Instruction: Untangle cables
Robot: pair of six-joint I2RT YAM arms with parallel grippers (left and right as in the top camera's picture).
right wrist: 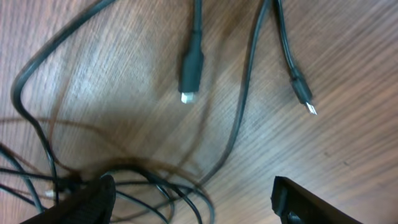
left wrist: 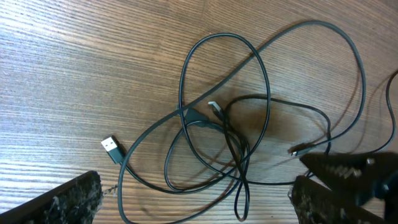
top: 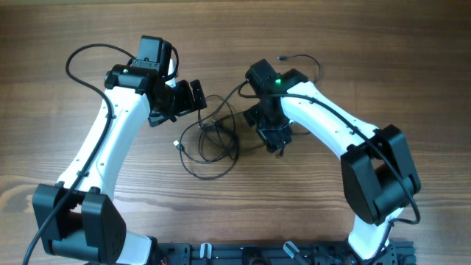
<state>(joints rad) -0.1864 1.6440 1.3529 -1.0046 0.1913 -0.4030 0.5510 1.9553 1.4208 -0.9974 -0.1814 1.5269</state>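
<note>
Several thin black cables (top: 213, 126) lie looped over one another on the wooden table between my arms. In the left wrist view the cables (left wrist: 198, 117) cross at a small knot, with a silvery USB plug (left wrist: 112, 148) lying free at the left. My left gripper (top: 193, 97) hovers open just left of and above the tangle; the left gripper (left wrist: 198, 205) has loops under its gap but nothing gripped. My right gripper (top: 274, 141) stands open at the tangle's right side. In its wrist view, the right gripper (right wrist: 196, 202) has strands beside its left finger (right wrist: 93, 199). Two plug ends (right wrist: 191, 68) (right wrist: 303, 93) lie ahead.
A separate thin black cord (top: 303, 60) with a small plug lies at the back right behind the right arm. The right gripper's dark fingers (left wrist: 357, 169) show at the right edge of the left wrist view. The arm bases stand along the table's front edge.
</note>
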